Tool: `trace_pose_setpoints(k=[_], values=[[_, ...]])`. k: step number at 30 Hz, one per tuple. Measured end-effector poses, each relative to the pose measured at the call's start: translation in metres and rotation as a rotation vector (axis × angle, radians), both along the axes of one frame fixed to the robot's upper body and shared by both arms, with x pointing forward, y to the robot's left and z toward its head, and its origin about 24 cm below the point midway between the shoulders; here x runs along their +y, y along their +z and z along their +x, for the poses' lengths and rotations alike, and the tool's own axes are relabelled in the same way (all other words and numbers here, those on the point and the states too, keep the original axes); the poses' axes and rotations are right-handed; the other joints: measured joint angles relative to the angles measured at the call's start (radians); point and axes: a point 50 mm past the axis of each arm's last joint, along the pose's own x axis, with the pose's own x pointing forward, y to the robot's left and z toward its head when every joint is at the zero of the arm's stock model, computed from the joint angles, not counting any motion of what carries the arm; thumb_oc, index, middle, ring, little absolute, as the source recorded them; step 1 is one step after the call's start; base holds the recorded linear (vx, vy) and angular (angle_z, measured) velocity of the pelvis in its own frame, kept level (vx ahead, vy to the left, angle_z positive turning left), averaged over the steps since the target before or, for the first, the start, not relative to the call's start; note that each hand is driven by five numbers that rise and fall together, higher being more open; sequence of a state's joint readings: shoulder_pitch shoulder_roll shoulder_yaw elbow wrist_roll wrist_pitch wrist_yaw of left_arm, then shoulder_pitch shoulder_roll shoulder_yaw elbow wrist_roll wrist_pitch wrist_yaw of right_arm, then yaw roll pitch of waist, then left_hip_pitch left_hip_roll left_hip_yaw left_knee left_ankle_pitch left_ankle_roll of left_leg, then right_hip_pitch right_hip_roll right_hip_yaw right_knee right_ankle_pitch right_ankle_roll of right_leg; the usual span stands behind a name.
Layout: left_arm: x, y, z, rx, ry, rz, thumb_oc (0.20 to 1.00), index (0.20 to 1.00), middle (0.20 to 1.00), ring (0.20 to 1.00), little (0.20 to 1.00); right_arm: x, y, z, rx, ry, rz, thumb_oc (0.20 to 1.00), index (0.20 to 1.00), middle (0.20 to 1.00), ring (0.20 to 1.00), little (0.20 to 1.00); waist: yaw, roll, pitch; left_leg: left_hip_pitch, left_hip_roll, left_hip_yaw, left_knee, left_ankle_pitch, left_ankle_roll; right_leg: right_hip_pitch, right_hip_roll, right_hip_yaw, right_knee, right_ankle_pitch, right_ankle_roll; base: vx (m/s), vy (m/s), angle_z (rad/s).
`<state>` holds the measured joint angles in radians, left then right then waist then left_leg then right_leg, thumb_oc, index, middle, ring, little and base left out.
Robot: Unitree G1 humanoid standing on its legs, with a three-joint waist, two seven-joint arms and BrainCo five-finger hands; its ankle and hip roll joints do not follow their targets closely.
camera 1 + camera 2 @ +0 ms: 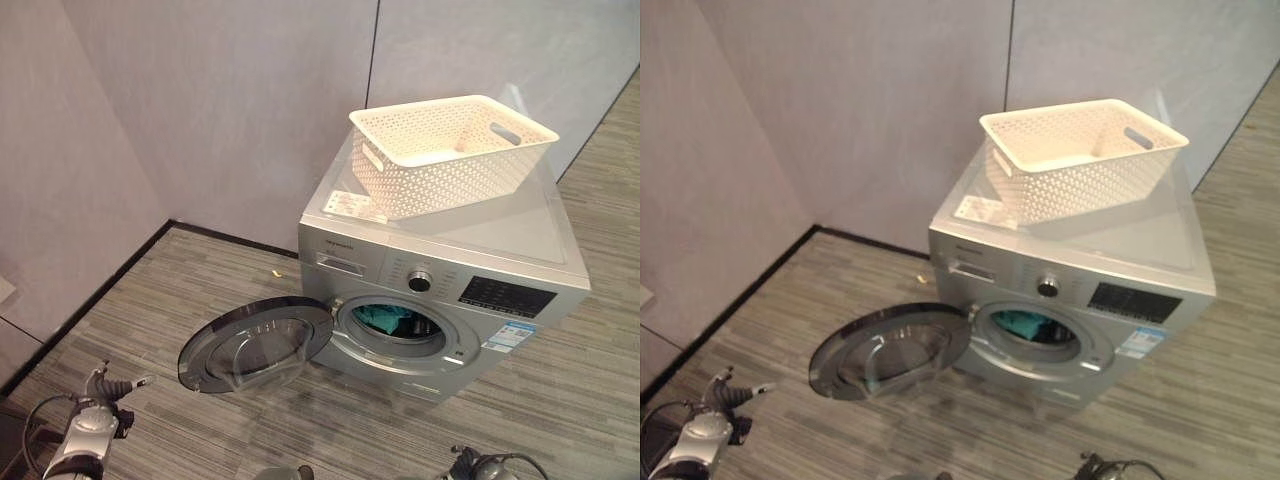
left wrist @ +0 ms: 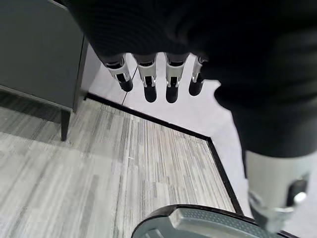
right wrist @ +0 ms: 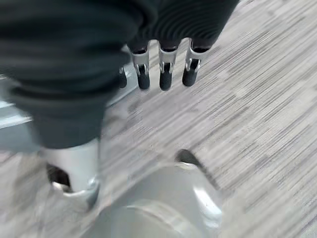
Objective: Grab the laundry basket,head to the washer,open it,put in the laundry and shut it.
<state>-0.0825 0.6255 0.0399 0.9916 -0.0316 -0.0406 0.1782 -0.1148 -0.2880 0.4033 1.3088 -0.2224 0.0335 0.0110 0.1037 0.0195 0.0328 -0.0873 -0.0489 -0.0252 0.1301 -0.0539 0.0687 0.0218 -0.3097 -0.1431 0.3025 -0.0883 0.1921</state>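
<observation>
White basket (image 1: 452,150) atop washer (image 1: 450,275), far from fingers (image 2: 148,82)

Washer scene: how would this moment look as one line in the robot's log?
washer: door open, laundry inside | basket: on top, looks empty | left hand: open, idle | right hand: open, idle | door not yet shut

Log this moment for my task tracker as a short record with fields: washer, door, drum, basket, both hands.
washer: silver front-loader standing near the wall corner
door: round door swung fully open to the washer's left
drum: teal laundry visible inside the opening
basket: white perforated laundry basket on top of the washer, looks empty
left hand: left hand low and away from the washer, fingers straight, holding nothing
right hand: right hand low over the floor, fingers straight, holding nothing
remaining step: door not yet shut
</observation>
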Motion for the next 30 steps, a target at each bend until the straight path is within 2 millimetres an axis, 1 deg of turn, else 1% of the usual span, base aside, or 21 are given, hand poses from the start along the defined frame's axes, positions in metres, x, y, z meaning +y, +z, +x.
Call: trace_pose_setpoints(k=[1, 2, 3, 4, 6, 7, 9, 10, 12, 15, 16, 18, 19, 20, 23, 24, 25, 26, 28, 29, 30], values=[[0.001, 0.0, -0.002, -0.003, 0.007, 0.002, 1.0, 1.0, 1.0, 1.0, 1.0, 0.007, -0.003, -0.004, 0.008, 0.002, 0.021, 1.0, 1.0, 1.0, 1.0, 1.0, 0.015, -0.01, -0.015, 0.0, 0.005, 0.014, -0.023, 0.015, -0.013, 0.038, 0.002, -0.011, -0.054, 0.003, -0.004, -0.05, -0.069, -0.49], [0.004, 0.003, -0.001, -0.014, 0.015, 0.006, 1.0, 1.0, 1.0, 1.0, 1.0, 0.014, -0.005, -0.007, 0.017, 0.004, 0.046, 1.0, 1.0, 1.0, 1.0, 1.0, 0.028, -0.033, -0.031, -0.004, 0.004, 0.022, -0.037, 0.028, -0.031, 0.074, 0.012, -0.026, -0.151, 0.025, 0.009, -0.04, -0.178, -0.57], [0.005, 0.004, -0.001, -0.023, 0.025, 0.007, 1.0, 1.0, 1.0, 1.0, 1.0, 0.02, -0.005, -0.003, 0.012, 0.033, 0.058, 1.0, 1.0, 1.0, 1.0, 1.0, 0.032, -0.038, -0.027, 0.001, 0.021, 0.038, -0.086, 0.064, -0.066, 0.083, 0.018, -0.079, -0.222, 0.024, 0.007, 0.01, -0.146, -0.48], [0.006, 0.006, -0.001, -0.031, 0.03, 0.009, 1.0, 1.0, 1.0, 1.0, 1.0, 0.02, -0.006, -0.006, 0.015, 0.039, 0.06, 1.0, 1.0, 1.0, 1.0, 1.0, 0.031, -0.04, -0.034, 0.013, 0.031, 0.045, -0.134, 0.094, -0.082, 0.086, 0.028, -0.106, -0.257, 0.022, 0.004, 0.0, -0.18, -0.42], [0.009, 0.008, -0.002, -0.035, 0.037, 0.018, 1.0, 1.0, 1.0, 1.0, 1.0, 0.02, -0.007, -0.01, 0.024, 0.043, 0.057, 1.0, 1.0, 1.0, 1.0, 1.0, 0.033, -0.042, -0.037, 0.036, 0.044, 0.059, -0.198, 0.139, -0.1, 0.101, 0.047, -0.116, -0.314, 0.025, 0.006, -0.03, -0.112, -0.19], [0.008, 0.01, 0.006, -0.025, 0.006, 0.032, 1.0, 1.0, 1.0, 1.0, 1.0, 0.014, -0.008, -0.024, 0.055, 0.033, 0.043, 1.0, 1.0, 1.0, 1.0, 1.0, 0.018, -0.038, -0.047, 0.03, 0.073, 0.053, -0.223, 0.16, -0.122, 0.104, 0.082, -0.117, -0.355, 0.031, -0.015, -0.04, -0.089, -0.05], [0.01, 0.019, 0.017, -0.048, -0.01, 0.052, 1.0, 1.0, 1.0, 1.0, 1.0, 0.011, -0.01, -0.032, 0.078, 0.031, 0.034, 1.0, 1.0, 1.0, 1.0, 1.0, 0.012, -0.042, -0.048, 0.016, 0.094, 0.048, -0.227, 0.164, -0.13, 0.092, 0.111, -0.117, -0.363, 0.042, -0.03, -0.07, -0.096, 0.03], [0.005, 0.028, 0.037, -0.075, -0.053, 0.068, 1.0, 1.0, 1.0, 1.0, 1.0, 0.009, -0.01, -0.037, 0.083, 0.03, 0.029, 1.0, 1.0, 1.0, 1.0, 1.0, 0.004, -0.049, -0.052, -0.013, 0.109, 0.031, -0.227, 0.17, -0.137, 0.074, 0.128, -0.126, -0.366, 0.043, -0.036, -0.12, -0.092, 0.23], [0.0, 0.043, 0.062, -0.104, -0.114, 0.104, 1.0, 1.0, 1.0, 1.0, 1.0, 0.008, -0.009, -0.034, 0.078, 0.035, 0.02, 1.0, 1.0, 1.0, 1.0, 1.0, -0.015, -0.059, -0.057, -0.058, 0.116, 0.006, -0.223, 0.188, -0.145, 0.042, 0.144, -0.149, -0.367, 0.051, -0.046, -0.21, -0.092, 0.32], [-0.004, 0.073, 0.099, -0.155, -0.169, 0.189, 1.0, 1.0, 1.0, 1.0, 1.0, 0.002, -0.006, -0.023, 0.054, 0.071, -0.018, 1.0, 1.0, 1.0, 1.0, 1.0, -0.036, -0.07, -0.048, -0.124, 0.124, -0.003, -0.22, 0.22, -0.151, -0.011, 0.155, -0.156, -0.371, 0.066, -0.05, -0.15, -0.025, 0.09], [-0.004, 0.082, 0.107, -0.182, -0.17, 0.202, 1.0, 1.0, 1.0, 1.0, 1.0, 0.0, -0.005, -0.019, 0.045, 0.069, -0.025, 1.0, 1.0, 1.0, 1.0, 1.0, -0.053, -0.082, -0.038, -0.139, 0.123, -0.003, -0.222, 0.226, -0.153, -0.026, 0.16, -0.159, -0.377, 0.077, -0.043, -0.25, -0.001, 0.03], [-0.002, 0.098, 0.118, -0.214, -0.164, 0.229, 1.0, 1.0, 1.0, 1.0, 1.0, -0.003, -0.001, -0.008, 0.016, 0.086, -0.046, 1.0, 1.0, 1.0, 1.0, 1.0, -0.067, -0.081, -0.02, -0.182, 0.125, -0.002, -0.217, 0.235, -0.149, -0.072, 0.164, -0.147, -0.375, 0.093, -0.043, -0.12, 0.007, -0.11], [0.002, 0.123, 0.132, -0.275, -0.151, 0.254, 1.0, 1.0, 1.0, 1.0, 1.0, -0.003, 0.004, 0.012, -0.033, 0.106, -0.059, 1.0, 1.0, 1.0, 1.0, 1.0, -0.068, -0.09, 0.022, -0.215, 0.13, 0.004, -0.213, 0.244, -0.151, -0.103, 0.167, -0.138, -0.38, 0.111, -0.043, -0.15, -0.023, -0.18], [0.003, 0.139, 0.141, -0.319, -0.145, 0.265, 1.0, 1.0, 1.0, 1.0, 1.0, -0.003, 0.007, 0.02, -0.053, 0.11, -0.062, 1.0, 1.0, 1.0, 1.0, 1.0, -0.083, -0.095, 0.054, -0.23, 0.126, 0.007, -0.216, 0.255, -0.144, -0.115, 0.166, -0.134, -0.389, 0.134, -0.041, -0.2, -0.032, -0.12], [-0.006, 0.171, 0.162, -0.399, -0.165, 0.295, 1.0, 1.0, 1.0, 1.0, 1.0, 0.006, 0.01, 0.034, -0.095, 0.18, -0.062, 1.0, 1.0, 1.0, 1.0, 1.0, -0.086, -0.117, 0.099, -0.261, 0.123, 0.003, -0.202, 0.258, -0.143, -0.136, 0.166, -0.139, -0.389, 0.134, -0.04, -0.14, -0.015, 0.05], [-0.008, 0.184, 0.169, -0.434, -0.162, 0.305, 1.0, 1.0, 1.0, 1.0, 1.0, 0.01, 0.013, 0.043, -0.123, 0.206, -0.061, 1.0, 1.0, 1.0, 1.0, 1.0, -0.085, -0.126, 0.119, -0.278, 0.127, 0.0, -0.196, 0.258, -0.146, -0.148, 0.17, -0.139, -0.389, 0.133, -0.041, -0.08, -0.017, 0.06], [-0.009, 0.207, 0.177, -0.482, -0.155, 0.327, 1.0, 1.0, 1.0, 1.0, 1.0, 0.017, 0.019, 0.061, -0.176, 0.235, -0.049, 1.0, 1.0, 1.0, 1.0, 1.0, -0.091, -0.142, 0.151, -0.327, 0.132, -0.015, -0.168, 0.253, -0.152, -0.181, 0.179, -0.142, -0.389, 0.137, -0.045, -0.08, -0.028, 0.03], [-0.005, 0.22, 0.178, -0.513, -0.138, 0.337, 1.0, 1.0, 1.0, 1.0, 1.0, 0.02, 0.024, 0.073, -0.216, 0.237, -0.038, 1.0, 1.0, 1.0, 1.0, 1.0, -0.095, -0.152, 0.171, -0.345, 0.134, -0.018, -0.161, 0.253, -0.152, -0.197, 0.181, -0.142, -0.389, 0.146, -0.049, -0.05, -0.02, 0.03], [-0.003, 0.236, 0.18, -0.558, -0.12, 0.336, 1.0, 1.0, 1.0, 1.0, 1.0, 0.027, 0.031, 0.087, -0.26, 0.26, -0.026, 1.0, 1.0, 1.0, 1.0, 1.0, -0.099, -0.173, 0.192, -0.361, 0.134, -0.018, -0.153, 0.255, -0.149, -0.209, 0.181, -0.141, -0.389, 0.148, -0.048, -0.02, 0.002, 0.0], [0.001, 0.247, 0.179, -0.583, -0.099, 0.339, 1.0, 1.0, 1.0, 1.0, 1.0, 0.034, 0.036, 0.098, -0.293, 0.288, -0.017, 1.0, 1.0, 1.0, 1.0, 1.0, -0.103, -0.192, 0.206, -0.37, 0.134, -0.018, -0.15, 0.255, -0.149, -0.216, 0.18, -0.14, -0.389, 0.149, -0.048, -0.04, -0.005, 0.0], [0.002, 0.25, 0.179, -0.588, -0.09, 0.341, 1.0, 1.0, 1.0, 1.0, 1.0, 0.037, 0.039, 0.105, -0.318, 0.293, -0.006, 1.0, 1.0, 1.0, 1.0, 1.0, -0.104, -0.199, 0.217, -0.371, 0.133, -0.018, -0.15, 0.254, -0.149, -0.217, 0.179, -0.14, -0.389, 0.149, -0.048, -0.05, -0.016, 0.01]])
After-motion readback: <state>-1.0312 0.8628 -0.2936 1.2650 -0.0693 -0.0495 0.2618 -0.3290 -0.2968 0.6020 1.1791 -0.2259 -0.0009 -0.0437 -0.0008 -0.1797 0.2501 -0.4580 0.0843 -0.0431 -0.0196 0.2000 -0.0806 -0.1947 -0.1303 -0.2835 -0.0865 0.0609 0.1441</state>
